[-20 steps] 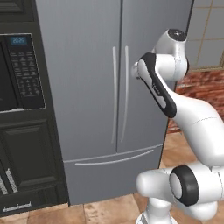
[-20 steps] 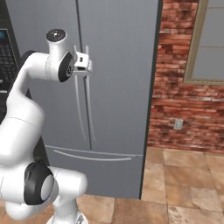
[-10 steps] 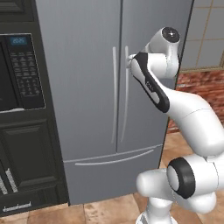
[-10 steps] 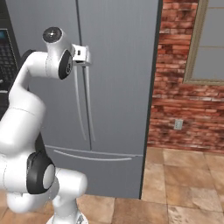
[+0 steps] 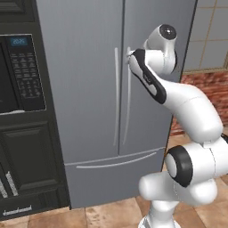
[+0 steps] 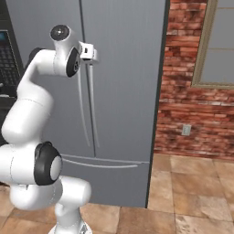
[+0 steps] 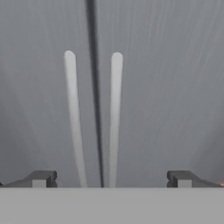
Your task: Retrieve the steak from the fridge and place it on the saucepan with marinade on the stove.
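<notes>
A tiled floor (image 6: pixel 192 183) runs under the fridge (image 5: pixel 89 111), with a brick wall (image 6: pixel 192 91) and a window (image 6: pixel 219 45) off to the right and a black oven (image 5: pixel 18 75) set in dark cabinets to the left. The fridge doors are closed, so the steak can't be seen. The claw (image 7: pixel 112 179) sits up close to the top of the two door handles (image 7: pixel 114 113), its jaws spread wide and empty, both handles between them, not touching.
</notes>
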